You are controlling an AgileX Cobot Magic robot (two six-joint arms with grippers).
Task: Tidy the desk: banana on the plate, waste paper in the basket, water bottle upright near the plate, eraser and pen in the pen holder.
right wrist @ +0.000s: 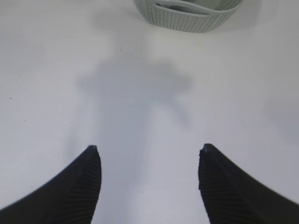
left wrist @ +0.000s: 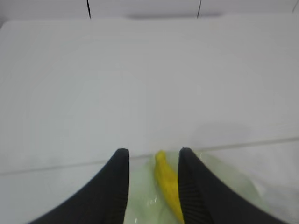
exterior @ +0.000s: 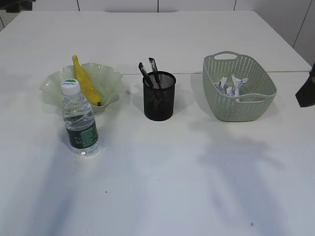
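Standing closest, the water bottle [exterior: 80, 120] is upright just in front of the plate [exterior: 109, 74]. On it the banana [left wrist: 168, 184] lies pointing away, below the left gripper [left wrist: 152, 161], which is part open and empty. 2 spread fingers show the right gripper [right wrist: 148, 151] empty, basket [right wrist: 187, 19] ahead.

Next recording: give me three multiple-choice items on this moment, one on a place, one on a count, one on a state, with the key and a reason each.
1. Where is the banana?
A. On the green plate
B. In the basket
C. Beside the bottle on the table

2. How many pens stick out of the pen holder?
A. None
B. Two
C. Four

3. How does the water bottle stand?
A. Lying on its side
B. Tilted against the plate
C. Upright, capped

Key: 1 A, it lies across the plate. 2 B, two dark pens rise above the mesh rim. 3 C, it stands on its base in front of the plate with the white cap on.
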